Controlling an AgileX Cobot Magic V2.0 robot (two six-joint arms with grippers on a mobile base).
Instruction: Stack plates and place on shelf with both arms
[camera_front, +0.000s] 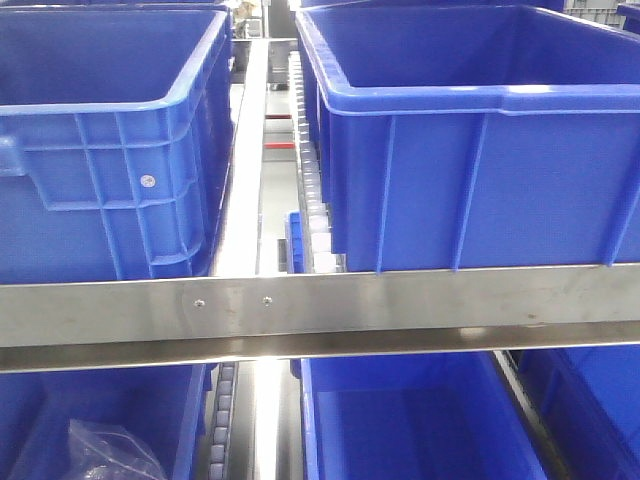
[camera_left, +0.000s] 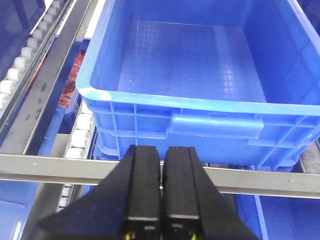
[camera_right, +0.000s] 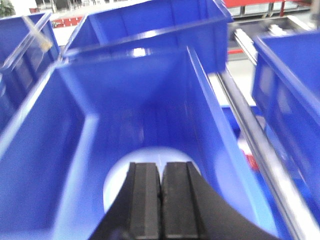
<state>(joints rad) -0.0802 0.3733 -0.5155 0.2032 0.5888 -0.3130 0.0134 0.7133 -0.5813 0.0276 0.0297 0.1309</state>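
We find no brand, label or readable writing on anything in view; the bins and rails are plain.

Our left gripper (camera_left: 160, 165) has its two black fingers pressed flat together with only a thin seam between them, and nothing sits in that seam. It hangs in front of the brushed steel shelf rail (camera_left: 250, 181), just on the near side of it, and does not touch it as far as we can tell. Directly behind that rail stands a large blue plastic bin (camera_left: 200, 117) with a ribbed front wall and a moulded handle; its floor is bare. To the left of that bin runs a track of white rollers (camera_left: 20, 64).

Our right gripper (camera_right: 160, 175) is likewise clenched, finger against finger, gripping nothing. It hovers over a deep blue plastic crate (camera_right: 65, 150), inside its walls. On the crate floor, straight below and just beyond the fingertips, lies a pale bluish-white round plate (camera_right: 117, 175); the picture is blurred, so we cannot tell whether it is one plate or two stacked, nor whether the fingers touch it.

In the front view, two blue bins (camera_front: 470, 150) rest above the steel crossbar (camera_front: 320, 305), and a crumpled clear plastic bag (camera_front: 110, 452) lies in the lower left bin below it.
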